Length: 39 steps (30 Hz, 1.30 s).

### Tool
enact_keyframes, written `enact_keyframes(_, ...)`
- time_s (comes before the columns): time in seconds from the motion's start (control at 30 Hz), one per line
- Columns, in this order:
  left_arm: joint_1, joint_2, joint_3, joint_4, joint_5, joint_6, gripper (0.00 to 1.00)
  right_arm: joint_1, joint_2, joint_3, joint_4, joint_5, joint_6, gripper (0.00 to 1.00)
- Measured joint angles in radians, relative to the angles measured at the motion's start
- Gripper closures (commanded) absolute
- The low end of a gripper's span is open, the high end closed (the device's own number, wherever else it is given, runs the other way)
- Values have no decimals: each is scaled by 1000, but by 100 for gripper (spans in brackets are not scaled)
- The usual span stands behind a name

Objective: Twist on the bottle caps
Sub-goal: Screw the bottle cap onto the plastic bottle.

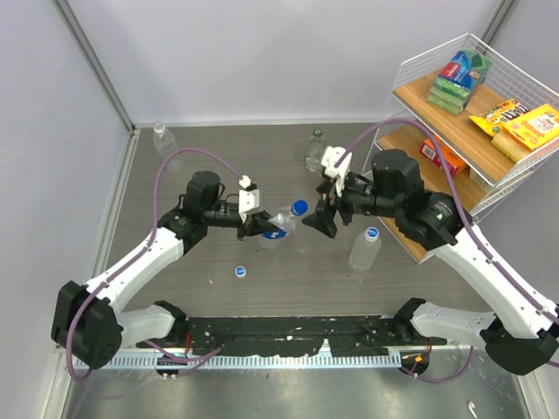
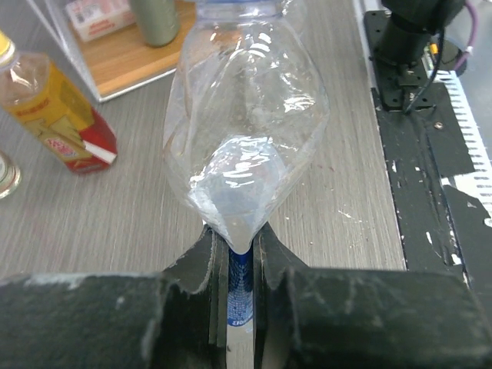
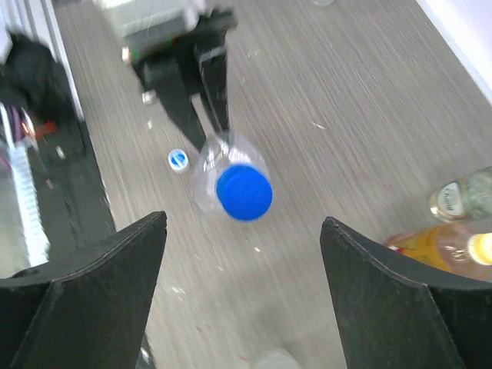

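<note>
My left gripper (image 1: 259, 225) is shut on the crumpled middle of a clear bottle (image 1: 279, 223) with a blue label, holding it on its side. In the left wrist view the bottle (image 2: 246, 131) is pinched flat in the left gripper (image 2: 234, 240). A dark blue cap (image 1: 300, 207) sits on its neck, pointing at my right gripper (image 1: 325, 218). In the right wrist view that cap (image 3: 244, 192) lies just beyond the right gripper (image 3: 244, 231), which is open and apart from it. A loose white cap with a blue middle (image 1: 240, 271) lies on the table.
A capped clear bottle (image 1: 364, 249) stands near the right arm. Two more clear bottles (image 1: 163, 137) (image 1: 314, 150) stand at the back. An amber bottle with a red label (image 2: 58, 115) stands near the wire shelf (image 1: 454, 131) of boxed snacks.
</note>
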<state>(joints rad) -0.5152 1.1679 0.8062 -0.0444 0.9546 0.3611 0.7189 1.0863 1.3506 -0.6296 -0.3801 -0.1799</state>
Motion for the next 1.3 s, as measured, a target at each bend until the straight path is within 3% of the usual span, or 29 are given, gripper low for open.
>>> enact_keyframes(0.2,3,28,100,-188,79,178,100,1,-48,-10,-124,-50,-299,14)
enact_keyframes(0.43,4,71,127,-308,104,276,100,1,-44,-8,-166,-169,-439,18)
enact_keyframes(0.77,5,73,127,-335,121,299,100,19,56,31,-185,-223,-467,29)
enact_keyframes(1.2,5,73,127,-303,123,256,100,74,84,36,-194,-136,-440,35)
enact_keyframes(1.3,5,73,127,-290,123,244,100,79,84,36,-193,-126,-431,41)
